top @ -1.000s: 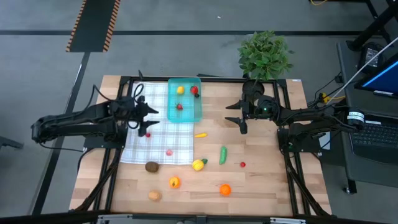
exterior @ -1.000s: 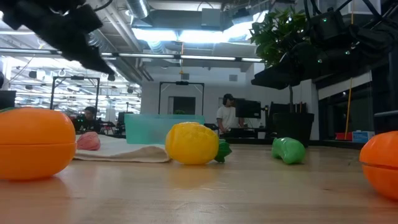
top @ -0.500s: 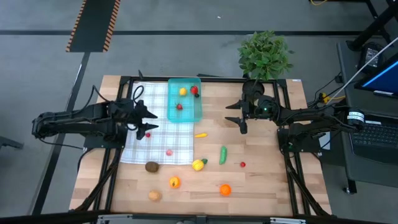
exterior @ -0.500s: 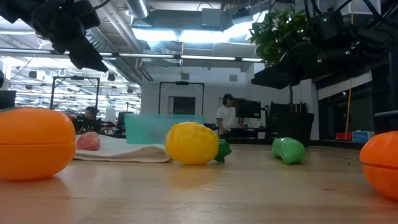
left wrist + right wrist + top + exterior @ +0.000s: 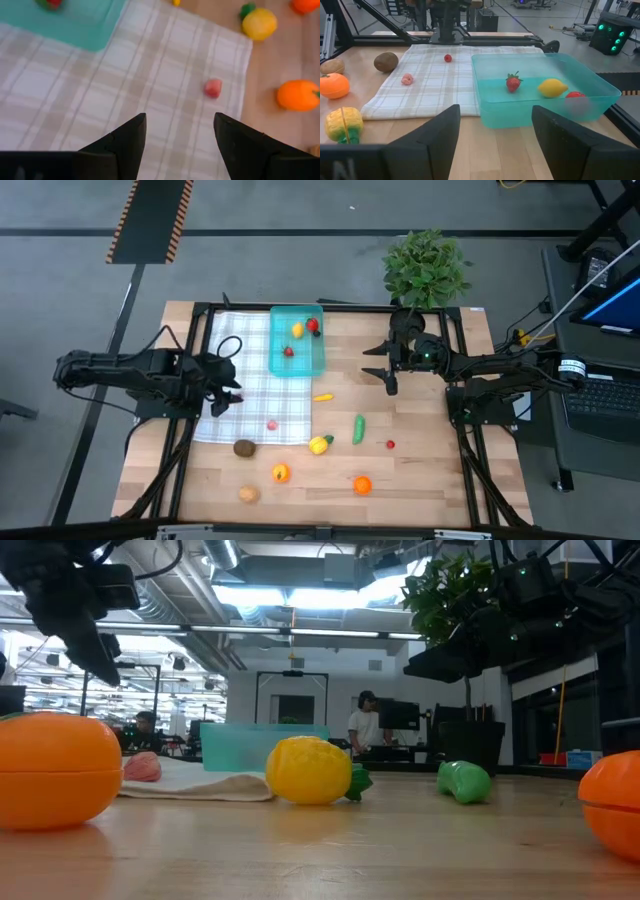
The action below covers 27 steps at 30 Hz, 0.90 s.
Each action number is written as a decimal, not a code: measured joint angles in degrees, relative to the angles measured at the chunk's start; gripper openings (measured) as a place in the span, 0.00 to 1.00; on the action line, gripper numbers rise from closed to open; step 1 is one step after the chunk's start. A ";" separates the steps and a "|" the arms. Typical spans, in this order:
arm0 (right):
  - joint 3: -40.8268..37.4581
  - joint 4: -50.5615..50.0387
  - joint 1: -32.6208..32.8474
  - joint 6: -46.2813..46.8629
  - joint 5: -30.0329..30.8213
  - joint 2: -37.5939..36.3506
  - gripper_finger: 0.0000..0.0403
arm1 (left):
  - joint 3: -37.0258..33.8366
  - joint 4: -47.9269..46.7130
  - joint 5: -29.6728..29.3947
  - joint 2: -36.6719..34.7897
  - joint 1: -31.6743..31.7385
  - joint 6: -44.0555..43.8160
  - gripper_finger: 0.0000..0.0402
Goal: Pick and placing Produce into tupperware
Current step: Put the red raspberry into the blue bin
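Left end effector point(image 5: 226, 387) hangs released, fingers apart and empty, over the left part of the white checked cloth point(image 5: 250, 415), with a small red round piece point(image 5: 238, 396) just beside it and a pink piece point(image 5: 271, 424) nearer the cloth's front edge. Right end effector point(image 5: 384, 365) waits released and empty over the tabletop point(image 5: 420, 460) right of the translucent teal rectangular plastic container point(image 5: 298, 365), which sits at the tabletop's back edge holding a yellow lemon point(image 5: 297, 330), a strawberry point(image 5: 288, 351) and a red piece point(image 5: 312, 325). Remaining produce lies loose toward the front edge: green elongated piece point(image 5: 358, 429), yellow piece point(image 5: 319, 444), brown piece point(image 5: 244, 447), two orange pieces point(image 5: 362, 484).
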 joint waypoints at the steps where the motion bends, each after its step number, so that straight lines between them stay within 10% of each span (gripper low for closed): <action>1: 0.00 -0.01 0.02 -0.01 0.00 0.00 0.62 | 0.00 -0.14 -0.28 0.00 -0.48 -0.35 0.56; 27: 0.00 1.05 0.00 -0.07 0.02 0.00 0.62 | 0.00 -6.10 -13.82 19.12 -3.51 -10.89 0.56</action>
